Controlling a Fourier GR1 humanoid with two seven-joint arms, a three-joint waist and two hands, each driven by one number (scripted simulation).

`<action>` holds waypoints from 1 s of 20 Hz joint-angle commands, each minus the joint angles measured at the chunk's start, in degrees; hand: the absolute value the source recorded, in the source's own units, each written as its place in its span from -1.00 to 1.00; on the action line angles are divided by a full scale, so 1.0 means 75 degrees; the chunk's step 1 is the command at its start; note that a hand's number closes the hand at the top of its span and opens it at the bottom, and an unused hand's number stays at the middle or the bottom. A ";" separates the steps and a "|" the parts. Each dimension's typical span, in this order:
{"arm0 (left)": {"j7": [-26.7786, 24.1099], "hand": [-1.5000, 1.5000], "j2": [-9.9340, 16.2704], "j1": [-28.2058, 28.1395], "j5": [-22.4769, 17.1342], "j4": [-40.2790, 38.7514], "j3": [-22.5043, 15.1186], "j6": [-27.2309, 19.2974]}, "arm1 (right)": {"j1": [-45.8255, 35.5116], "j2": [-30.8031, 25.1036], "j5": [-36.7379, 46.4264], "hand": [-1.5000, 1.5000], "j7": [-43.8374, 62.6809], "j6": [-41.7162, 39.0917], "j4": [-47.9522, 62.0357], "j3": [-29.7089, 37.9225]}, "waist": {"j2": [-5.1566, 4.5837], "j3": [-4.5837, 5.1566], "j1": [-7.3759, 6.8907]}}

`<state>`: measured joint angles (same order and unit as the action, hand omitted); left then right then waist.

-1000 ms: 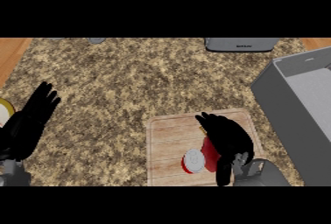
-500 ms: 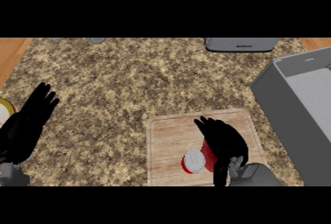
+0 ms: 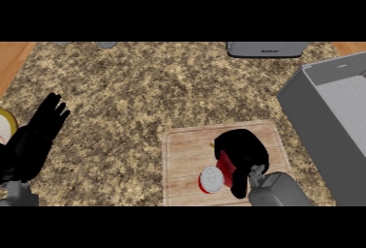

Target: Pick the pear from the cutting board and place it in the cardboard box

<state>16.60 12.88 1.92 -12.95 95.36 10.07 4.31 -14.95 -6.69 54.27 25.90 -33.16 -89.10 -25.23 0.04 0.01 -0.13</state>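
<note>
**Right hand curled over the pear on the board**

The right hand (image 3: pixel 241 154) lies on the board (image 3: pixel 187 160), fingers curled down over a red thing, apparently the pear (image 3: pixel 213 179), with a separate red and white thing showing at the hand's left edge. The box (image 3: pixel 312 109) stands to its right. The left hand (image 3: pixel 37 136) rests spread at the table's (image 3: pixel 157 87) left edge.

Our two matte black hands, left hand (image 3: pixel 34 140), right hand (image 3: pixel 243 150), slender black fingers (image 3: pixel 52 109), boxy grey forearms (image 3: pixel 280 190), no markings we can see
</note>
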 commanded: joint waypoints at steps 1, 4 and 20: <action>-0.0288 0.00 0.0049 -0.0078 -0.0011 -0.0200 0.0270 0.0244 | -0.0170 0.0136 0.0170 1.00 -0.0292 -0.0058 0.0095 0.0211 | -0.0003 -0.0001 -0.0002; -0.0202 0.00 -0.0170 -0.0304 0.0158 0.0222 -0.0100 0.0052 | -0.0665 -0.0226 0.0048 1.00 -0.0139 0.0917 0.1295 0.1619 | -0.0026 -0.0007 -0.0070; 0.0289 0.00 -0.0165 0.0192 0.0126 0.0205 0.0004 -0.0103 | -0.2359 -0.0177 0.1057 1.00 0.1096 0.2817 0.2460 0.2689 | 0.0005 -0.0003 -0.0017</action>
<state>16.51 12.93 3.04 -12.89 94.15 11.29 5.54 -31.00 -8.53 60.11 32.75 -14.59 -68.65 -4.53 -0.01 0.01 -0.30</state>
